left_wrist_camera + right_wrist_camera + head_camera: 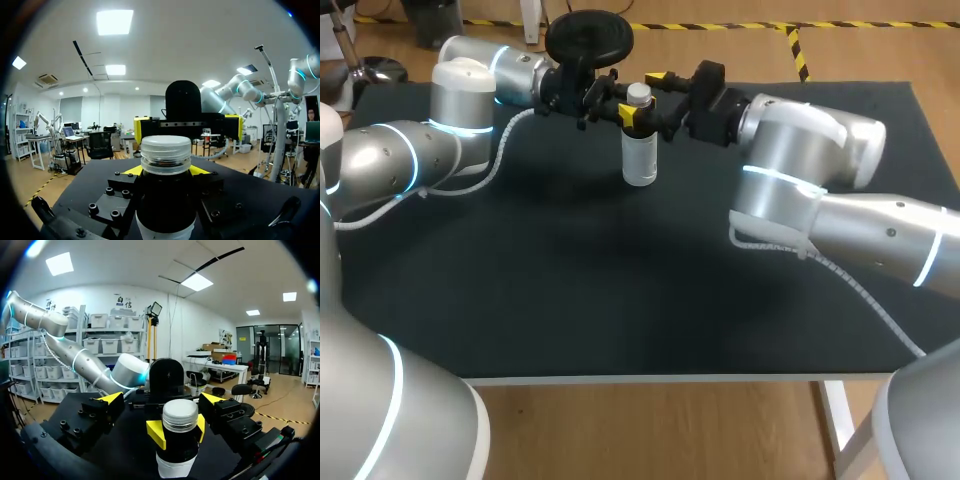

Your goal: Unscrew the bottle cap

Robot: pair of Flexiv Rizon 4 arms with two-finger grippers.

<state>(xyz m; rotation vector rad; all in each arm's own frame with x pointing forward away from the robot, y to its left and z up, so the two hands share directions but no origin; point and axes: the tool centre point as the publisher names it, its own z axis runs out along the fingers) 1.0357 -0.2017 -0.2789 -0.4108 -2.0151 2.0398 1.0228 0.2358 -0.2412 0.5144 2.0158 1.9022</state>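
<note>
Between the yellow tips of the left tool (166,172), clamped just under the cap (166,152), the black-and-white bottle (639,158) stands upright at the far middle of the table (620,290). Opposite, the right tool (161,400) is spread wide either side of the cap, touching nothing. The cap looks fully on, so gripping and turning are left. Only the tools themselves crowd the neck.

The black-topped table (620,300) was seen set on a white frame over a wooden floor (650,430), yellow-and-black tape (798,48) was laid across the boards behind it, shelves (107,335) were ranged along one white wall, and the room was lit by ceiling panels (114,22).
</note>
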